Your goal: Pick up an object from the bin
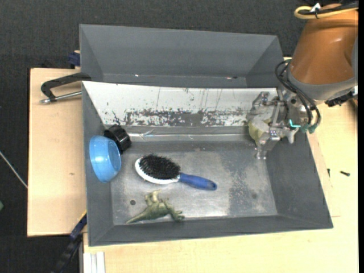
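4 things are lying well left of your gripper [263, 147]: blue plastic bowl [105, 158], black round cap [118, 138], blue-handled white hairbrush [170, 173], green toy dinosaur [154, 209]. Whether it is gripping you cannot tell; try straddling the hairbrush handle crosswise.

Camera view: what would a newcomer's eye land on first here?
A blue bowl leans on the left wall of the bin, a black cap beside it. Mid-floor lies a white hairbrush with a blue handle, a green toy dinosaur nearer the front. The gripper hangs in the far right corner.
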Controlling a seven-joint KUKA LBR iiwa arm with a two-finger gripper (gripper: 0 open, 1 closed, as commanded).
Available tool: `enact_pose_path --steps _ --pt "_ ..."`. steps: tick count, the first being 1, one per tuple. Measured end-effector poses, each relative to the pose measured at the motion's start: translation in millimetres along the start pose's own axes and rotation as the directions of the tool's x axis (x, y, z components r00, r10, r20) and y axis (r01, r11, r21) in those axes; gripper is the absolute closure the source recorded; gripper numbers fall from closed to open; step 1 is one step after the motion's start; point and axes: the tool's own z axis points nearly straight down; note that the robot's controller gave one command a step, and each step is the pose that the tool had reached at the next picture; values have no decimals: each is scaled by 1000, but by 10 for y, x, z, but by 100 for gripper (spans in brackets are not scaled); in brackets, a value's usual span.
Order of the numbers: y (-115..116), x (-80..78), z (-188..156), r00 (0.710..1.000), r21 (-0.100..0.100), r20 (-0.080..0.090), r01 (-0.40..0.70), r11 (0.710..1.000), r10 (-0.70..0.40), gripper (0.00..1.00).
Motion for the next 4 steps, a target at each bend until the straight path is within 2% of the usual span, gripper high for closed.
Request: enact_pose_path --steps 1,2,3,4 --pt "1160 27 1123 1000 -4 -1 25 1000 -25 0" --pt "1712 443 1288 983 -2 2 -184 983 184 0" --pt "1746 412 1575 972 -4 11 -236 972 236 0" --pt "1738 390 1552 972 -6 21 -235 972 235 100"
